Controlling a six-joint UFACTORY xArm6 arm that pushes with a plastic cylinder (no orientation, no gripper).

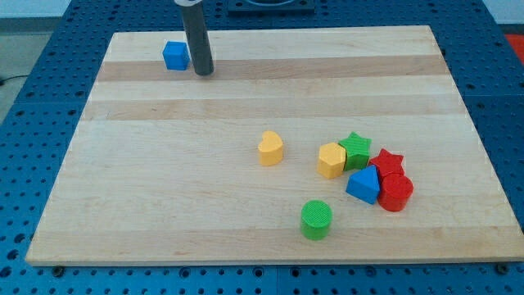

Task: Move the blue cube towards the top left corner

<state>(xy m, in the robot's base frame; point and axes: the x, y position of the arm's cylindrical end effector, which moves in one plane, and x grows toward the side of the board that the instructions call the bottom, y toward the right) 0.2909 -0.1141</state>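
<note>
The blue cube sits on the wooden board near its top left corner. My tip rests on the board just to the right of the cube, a small gap apart from it. The dark rod rises from the tip to the view's top edge.
A yellow heart-like block lies near the middle. A cluster at the lower right holds a yellow block, a green star, a red star, a blue wedge and a red block. A green cylinder stands below.
</note>
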